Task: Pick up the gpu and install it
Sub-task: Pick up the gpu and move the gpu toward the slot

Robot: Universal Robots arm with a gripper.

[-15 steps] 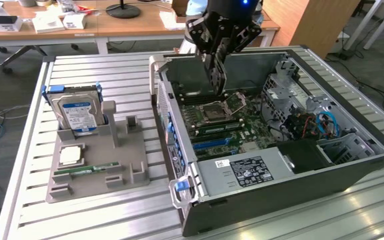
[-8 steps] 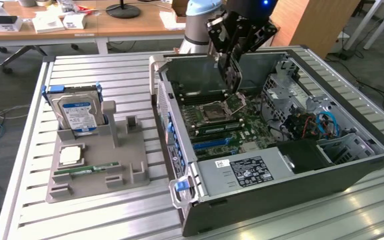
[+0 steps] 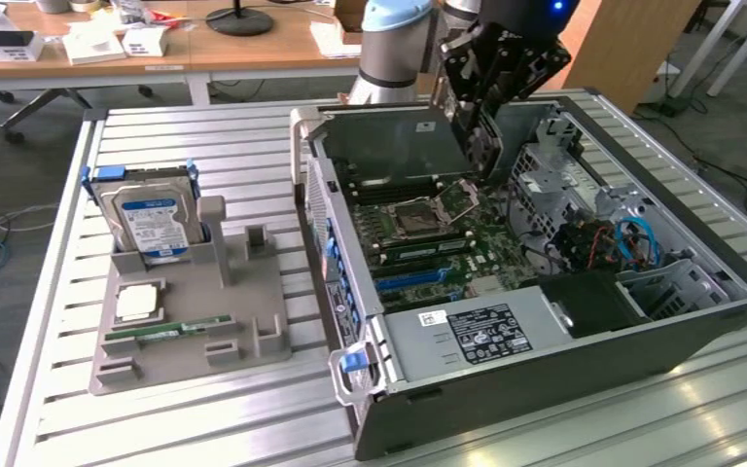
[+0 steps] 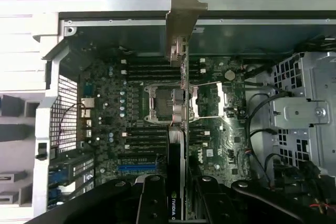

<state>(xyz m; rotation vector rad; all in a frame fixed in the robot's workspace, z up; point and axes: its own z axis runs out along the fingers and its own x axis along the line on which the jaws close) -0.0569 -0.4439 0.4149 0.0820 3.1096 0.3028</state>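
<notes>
My gripper [image 3: 480,117] hangs over the open computer case [image 3: 685,331], shut on the gpu [image 3: 479,158]. The card is a thin dark board held on edge and pointing down toward the motherboard [image 3: 445,243], above the CPU socket [image 3: 434,208]. In the wrist view the gpu [image 4: 179,129] shows edge-on between the black fingers [image 4: 151,203], with its metal bracket [image 4: 184,14] at the far end. It floats over the CPU socket [image 4: 170,100] and touches nothing. A blue slot [image 4: 137,167] lies on the board to one side of the card.
On the exterior view's left, a grey holder [image 3: 250,336] on the slatted metal table [image 3: 218,146] carries a hard drive [image 3: 153,219], a green RAM stick [image 3: 166,333] and a CPU chip [image 3: 137,304]. Inside the case are a power supply [image 3: 471,331], cables [image 3: 633,238] and a drive cage [image 4: 310,108].
</notes>
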